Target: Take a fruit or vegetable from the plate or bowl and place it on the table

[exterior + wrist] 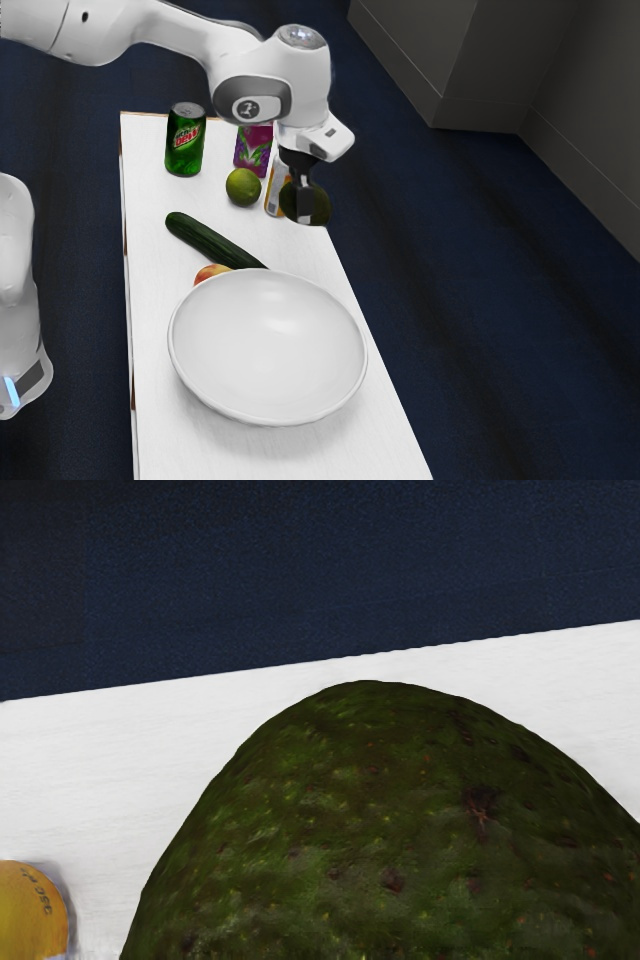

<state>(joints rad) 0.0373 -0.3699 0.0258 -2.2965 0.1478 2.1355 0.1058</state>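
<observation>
My gripper (305, 192) is near the table's far right edge in the exterior view, shut on a dark green avocado (318, 206). In the wrist view the avocado (390, 830) looms large at the lower edge, with white table behind it. The wide white bowl (268, 345) stands on the white table (170, 440), nearer the exterior camera, and its visible inside holds nothing. Whether the avocado touches the table is hard to tell.
A green soda can (185, 142), a purple package (253, 150), a lime (243, 187) and a yellowish can (273, 192) stand beyond the cucumber (212, 242). A red-yellow fruit (211, 273) lies by the bowl. The yellowish can (30, 910) is near the avocado.
</observation>
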